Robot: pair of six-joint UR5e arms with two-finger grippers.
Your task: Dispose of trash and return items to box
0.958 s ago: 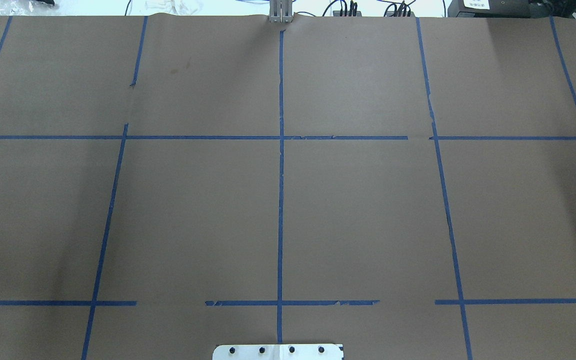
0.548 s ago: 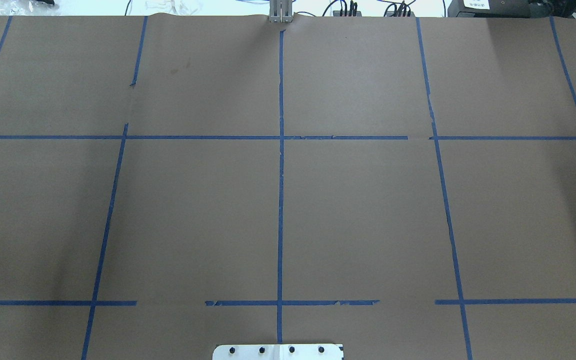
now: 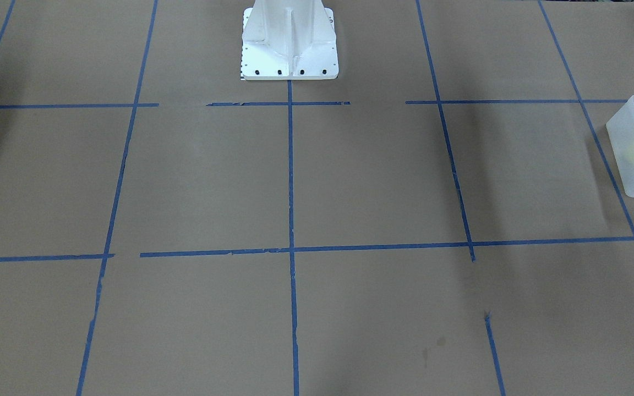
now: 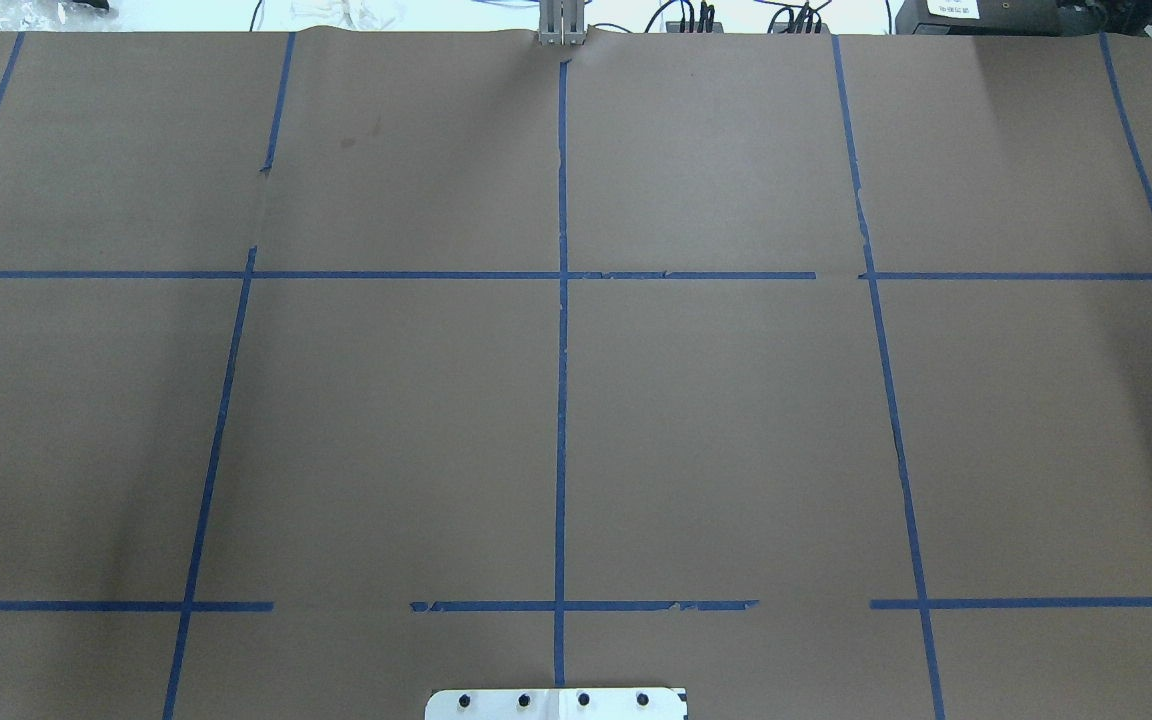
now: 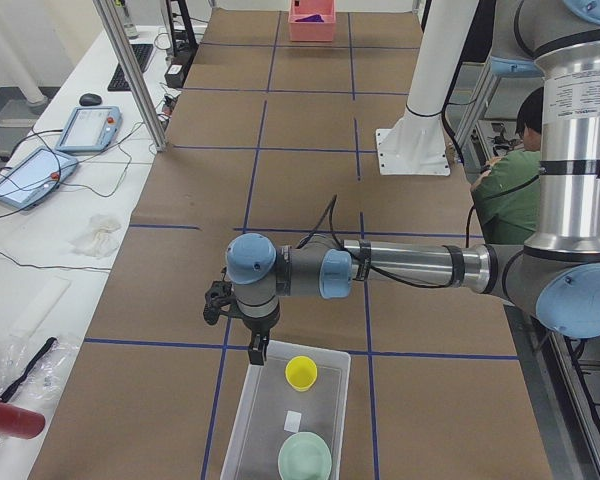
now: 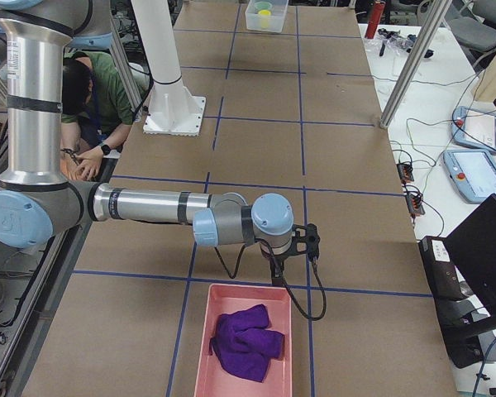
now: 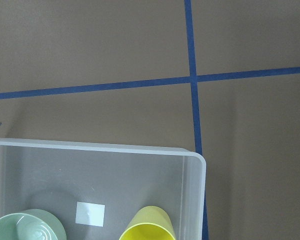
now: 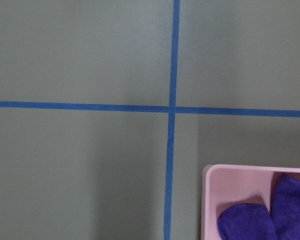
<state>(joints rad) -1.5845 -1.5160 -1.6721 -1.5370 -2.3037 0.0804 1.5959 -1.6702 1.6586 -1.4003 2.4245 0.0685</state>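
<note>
Your cup [image 5: 301, 372] and bowl [image 5: 305, 458] both sit inside the box [image 5: 265, 425] at the left end of the worktop [image 4: 736, 430], apart from each other. The returning step looks done, so you seem to be at the wrap-up. The left claw [image 5: 257, 350] hangs near the box's rim; the right claw [image 6: 278, 270] hangs by a pink tray [image 6: 202, 347] holding a purple cloth [image 6: 246, 341]. Next, I'd judge, both arms need lifting away without clipping either rim. Each claw shows only in the side cameras — I cannot tell whether either is open or closed. The front camera cuts the box off, and the left wrist camera crops the bowl.
</note>
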